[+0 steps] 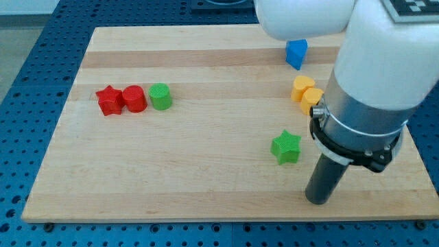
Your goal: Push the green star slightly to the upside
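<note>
The green star (pixel 286 147) lies on the wooden board (pixel 192 171), right of the middle and toward the view's bottom. My tip (pixel 318 200) rests on the board below and to the right of the star, a short gap away, not touching it. The white arm (pixel 370 68) rises above the tip and covers the board's right part.
A red star (pixel 109 100), a red cylinder (pixel 134 99) and a green cylinder (pixel 160 97) stand in a row at the left. A blue block (pixel 296 53) is near the top. Two yellow blocks (pixel 306 91) sit above the green star, next to the arm.
</note>
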### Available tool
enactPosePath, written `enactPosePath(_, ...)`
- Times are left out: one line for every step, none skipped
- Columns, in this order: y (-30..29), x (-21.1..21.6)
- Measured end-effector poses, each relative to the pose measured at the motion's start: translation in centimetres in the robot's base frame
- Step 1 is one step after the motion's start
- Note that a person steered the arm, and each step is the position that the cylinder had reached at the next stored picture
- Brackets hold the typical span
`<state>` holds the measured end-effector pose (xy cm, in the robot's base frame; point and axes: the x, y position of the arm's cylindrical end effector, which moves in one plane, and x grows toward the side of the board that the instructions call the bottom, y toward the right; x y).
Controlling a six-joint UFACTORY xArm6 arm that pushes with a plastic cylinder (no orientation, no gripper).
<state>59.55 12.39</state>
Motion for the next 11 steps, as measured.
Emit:
enactPosePath(-0.4,-0.3)
enactPosePath(-2.0,-0.3)
enactPosePath(-1.4,-1.6)
enactPosePath(-0.8,-3.3)
enactPosePath(-0.7,-4.7)
enactPosePath(-2.4,-6.0)
enactPosePath(-3.7,-6.3)
enactPosePath(-5.2,-6.3)
enactPosePath(-5.7,-6.3)
enactPosePath(-6.1,-6.3)
enactPosePath(-7.2,-6.3)
